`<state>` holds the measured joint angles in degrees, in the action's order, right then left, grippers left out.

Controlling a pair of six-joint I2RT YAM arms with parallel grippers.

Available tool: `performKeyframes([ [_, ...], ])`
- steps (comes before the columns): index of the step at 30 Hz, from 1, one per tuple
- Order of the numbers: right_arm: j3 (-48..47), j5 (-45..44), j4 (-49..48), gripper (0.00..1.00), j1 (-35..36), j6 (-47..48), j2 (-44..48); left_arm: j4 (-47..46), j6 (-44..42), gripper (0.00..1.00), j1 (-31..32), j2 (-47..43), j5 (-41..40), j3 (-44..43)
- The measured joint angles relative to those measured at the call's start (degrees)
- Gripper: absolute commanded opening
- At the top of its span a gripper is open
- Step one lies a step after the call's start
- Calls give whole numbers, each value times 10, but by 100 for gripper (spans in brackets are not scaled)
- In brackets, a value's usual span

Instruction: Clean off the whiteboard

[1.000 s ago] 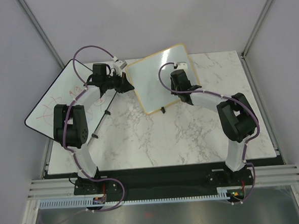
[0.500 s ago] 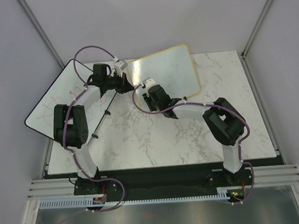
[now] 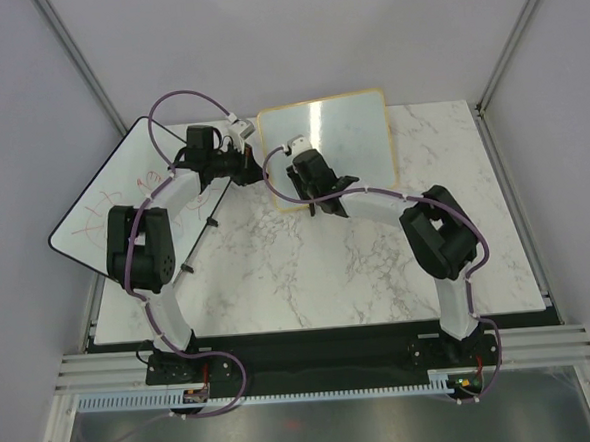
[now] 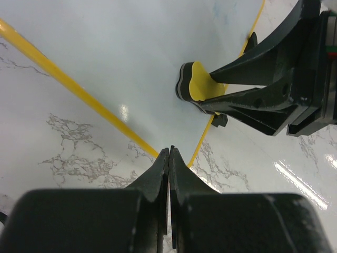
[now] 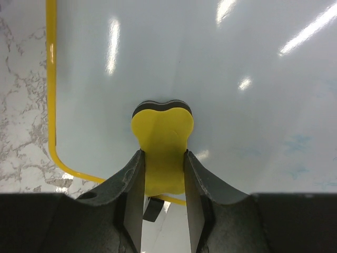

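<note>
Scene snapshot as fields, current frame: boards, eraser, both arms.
whiteboard: tan frame, on marble table, mostly clean, faint bluish traces
eraser: yellow, felt against whiteboard, near a frame corner
right gripper: jaws shut on eraser
left gripper: jaws shut, tips at whiteboard's frame corner; pinch unclear
larger whiteboard: far left, red scribbles

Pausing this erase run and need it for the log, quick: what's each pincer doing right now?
Left pincer: closed, at the corner of the whiteboard.
Right pincer: closed on the eraser.
</note>
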<state>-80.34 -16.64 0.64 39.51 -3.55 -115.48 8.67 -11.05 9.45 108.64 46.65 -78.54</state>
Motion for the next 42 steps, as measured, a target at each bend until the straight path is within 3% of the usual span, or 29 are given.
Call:
performKeyframes([
  [4,-9,-5,4,0,-4,3,0,0,0,9,0,0,0,0],
  [9,-2,-14,2,0,-4,2,0,5,-2,42,-1,15,-4,-22],
  [12,10,-15,-5,0,-4,1,0,7,-2,53,-4,24,-5,-35],
  [18,34,-14,-21,0,-4,-10,8,4,-1,66,-12,24,-5,-35],
  [21,39,-13,-26,0,-5,-14,10,-3,8,67,-16,33,0,-42],
  [32,48,-11,-33,0,-8,-24,14,-46,107,62,-20,172,41,-138],
  [38,50,-5,-33,0,-11,-27,15,-79,146,38,-18,184,93,-145],
  [42,50,-3,-32,0,-14,-28,16,-100,173,7,-18,185,120,-145],
])
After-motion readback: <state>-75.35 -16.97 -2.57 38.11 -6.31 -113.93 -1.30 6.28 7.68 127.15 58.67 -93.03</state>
